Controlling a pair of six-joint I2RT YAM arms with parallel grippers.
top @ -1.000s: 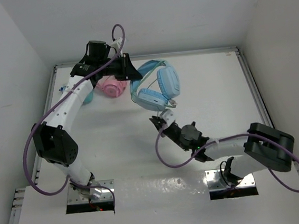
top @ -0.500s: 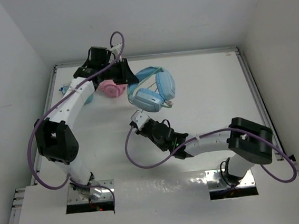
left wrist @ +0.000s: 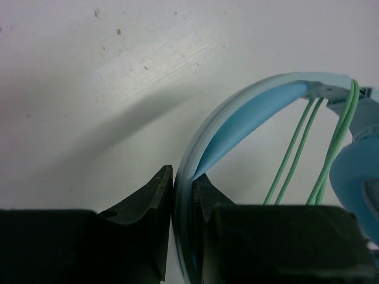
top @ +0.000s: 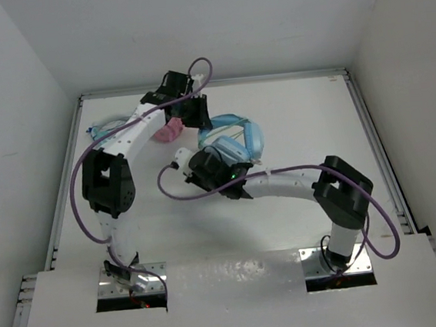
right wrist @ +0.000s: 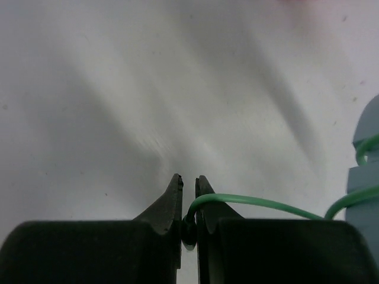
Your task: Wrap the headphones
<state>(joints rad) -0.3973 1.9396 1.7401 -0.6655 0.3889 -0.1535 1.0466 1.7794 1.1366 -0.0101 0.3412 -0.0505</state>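
I'm looking at a white table (top: 298, 117) boxed in by plain white walls (top: 266, 20), with my left arm (top: 120, 146) stretched to the upper centre of the frame and my right arm (top: 297, 180) folded leftward across the middle. The headphones (top: 248, 136) are just above centre, between the two wrists. My left gripper (left wrist: 182, 177) is clamped tight on the headband (left wrist: 249, 106), and my right gripper (right wrist: 188, 183), at their lower left, is pinched on the thin green cable (right wrist: 254, 203).
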